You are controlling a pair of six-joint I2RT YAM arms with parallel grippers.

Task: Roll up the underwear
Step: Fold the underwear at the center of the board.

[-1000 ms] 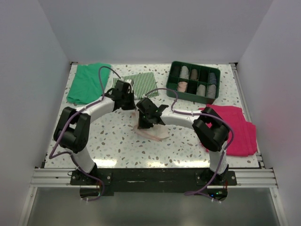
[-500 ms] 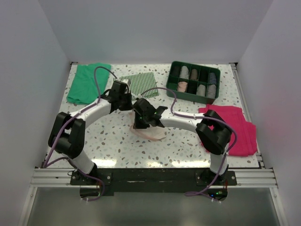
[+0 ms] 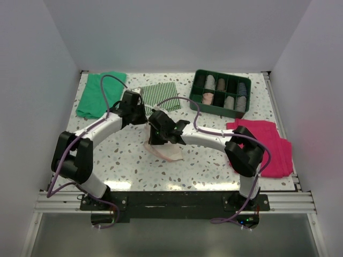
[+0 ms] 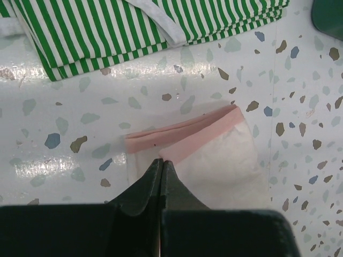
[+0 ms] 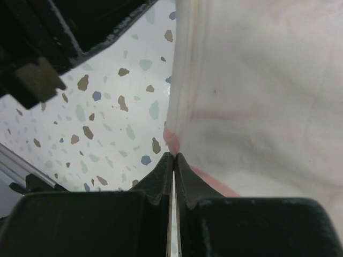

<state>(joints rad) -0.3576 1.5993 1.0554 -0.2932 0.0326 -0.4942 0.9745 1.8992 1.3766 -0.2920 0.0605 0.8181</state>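
Pale pink fabric, the underwear, is seen near the middle of the tabletop, its darker pink edge clamped in the right tool. The left tool is held pressed together over the pink band; whether fabric is gripped there cannot be told. A green-and-white striped cloth is laid beyond, toward the far edge.
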